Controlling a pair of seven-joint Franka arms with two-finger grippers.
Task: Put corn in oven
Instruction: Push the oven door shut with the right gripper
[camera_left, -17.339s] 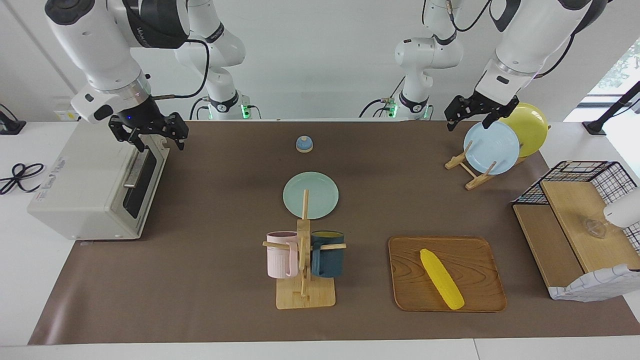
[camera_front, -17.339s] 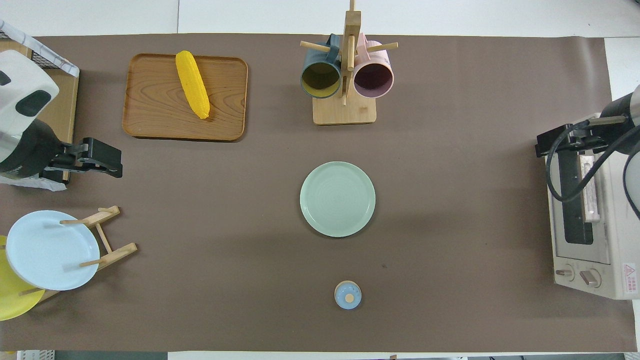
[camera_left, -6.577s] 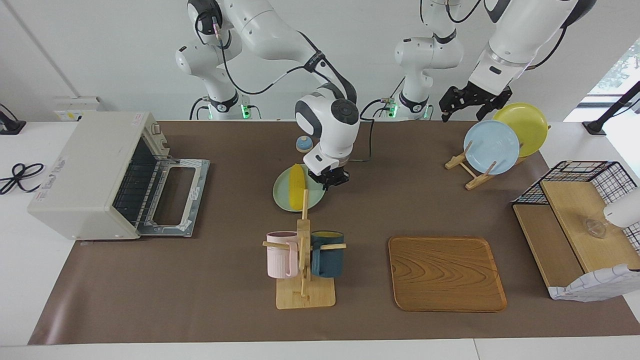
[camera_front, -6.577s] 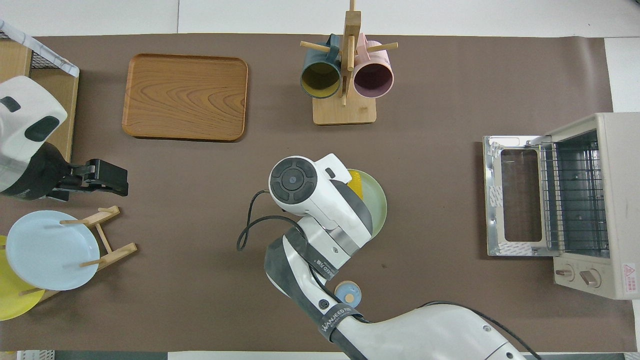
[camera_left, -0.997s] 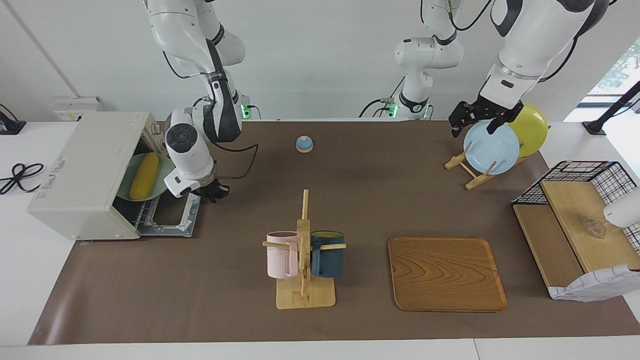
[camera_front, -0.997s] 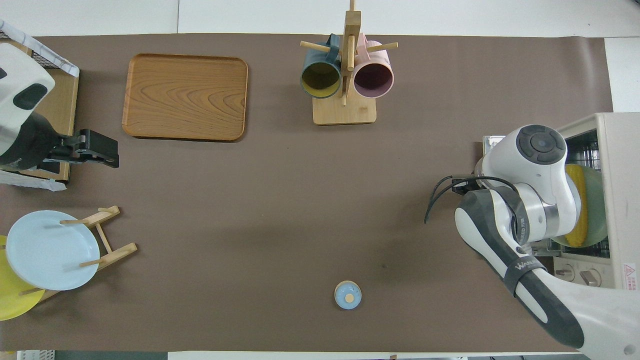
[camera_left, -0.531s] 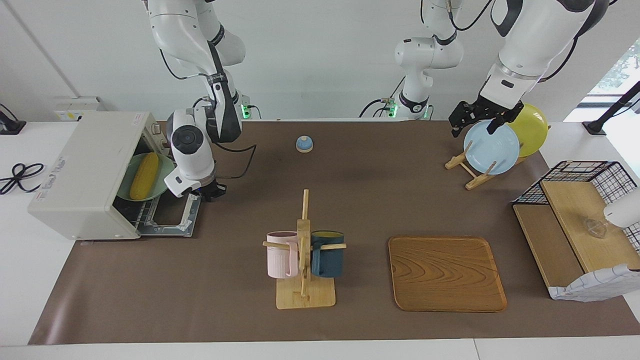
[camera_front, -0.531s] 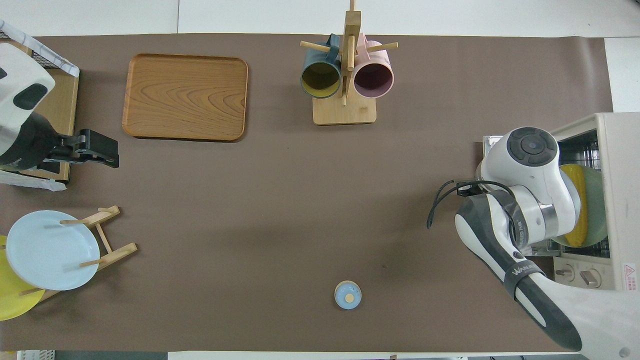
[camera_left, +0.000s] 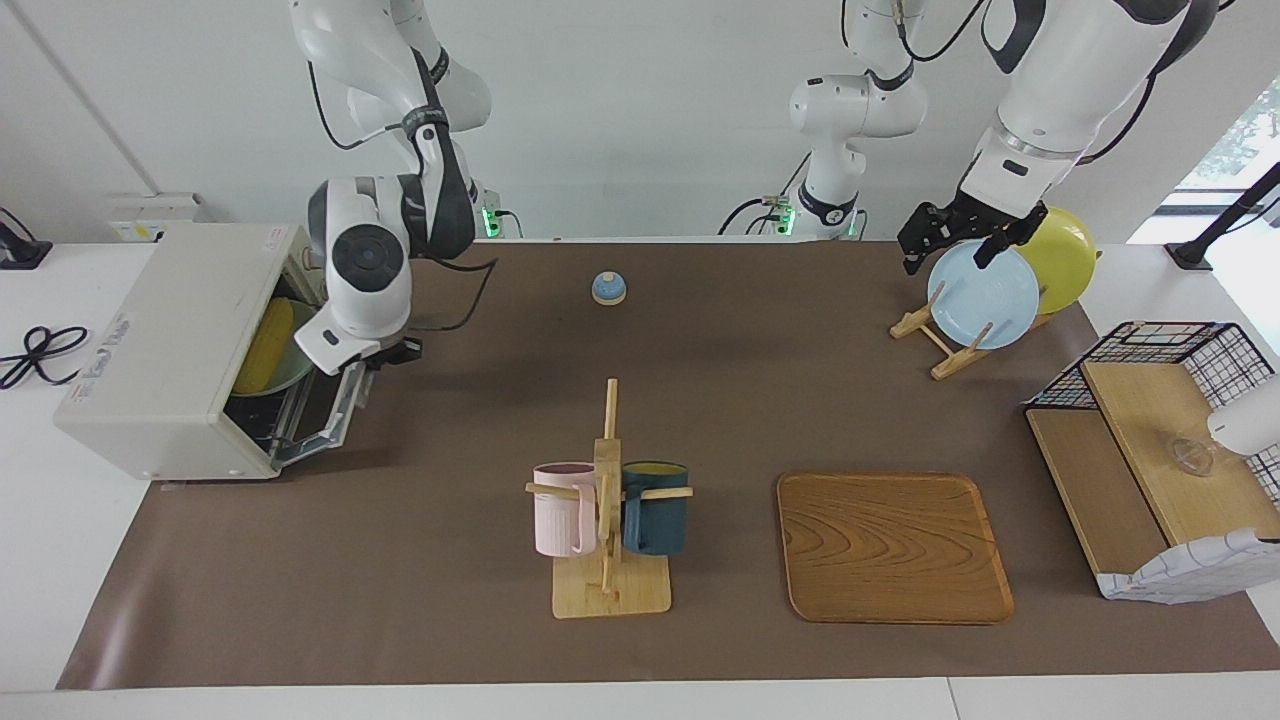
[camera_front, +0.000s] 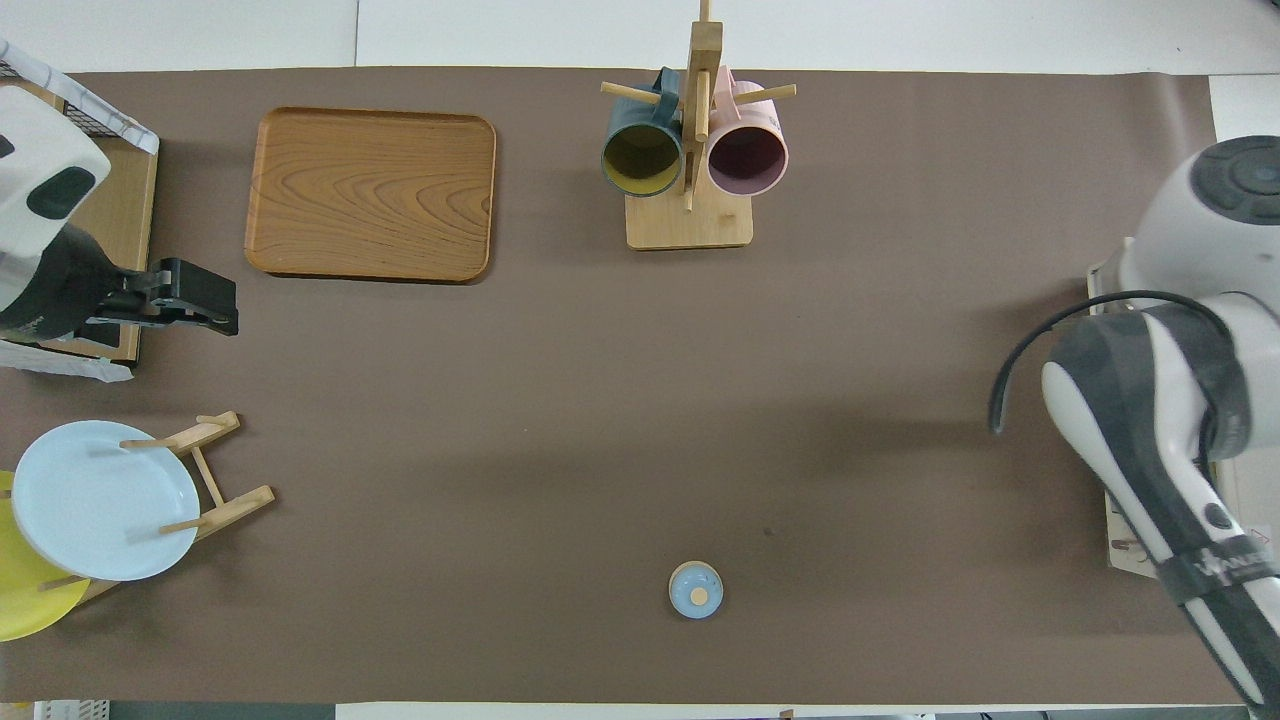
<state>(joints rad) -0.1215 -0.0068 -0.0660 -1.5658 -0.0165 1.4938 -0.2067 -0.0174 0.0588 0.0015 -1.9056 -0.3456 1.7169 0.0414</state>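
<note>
The off-white oven (camera_left: 160, 345) stands at the right arm's end of the table. Its glass door (camera_left: 330, 408) is tilted about halfway up. The yellow corn (camera_left: 264, 345) lies on a pale green plate (camera_left: 284, 376) on the rack inside. My right gripper (camera_left: 398, 350) is at the door's raised top edge; its hand hides the fingers. In the overhead view the right arm covers the corn and nearly all of the oven (camera_front: 1125, 545). My left gripper (camera_left: 948, 240) waits open and empty above the table between the plate rack and the tray; it also shows in the overhead view (camera_front: 195, 300).
A mug rack (camera_left: 608, 500) with a pink and a dark blue mug stands mid-table. A bare wooden tray (camera_left: 893, 545) lies beside it. A blue plate (camera_left: 982, 295) and a yellow plate (camera_left: 1060, 255) stand in a rack. A small blue knob (camera_left: 608, 288) and a wire basket (camera_left: 1150, 350) are also there.
My right gripper has risen and swung toward the oven, lifting the door from flat open to about halfway up. The corn and plate stay inside. The left arm has not moved.
</note>
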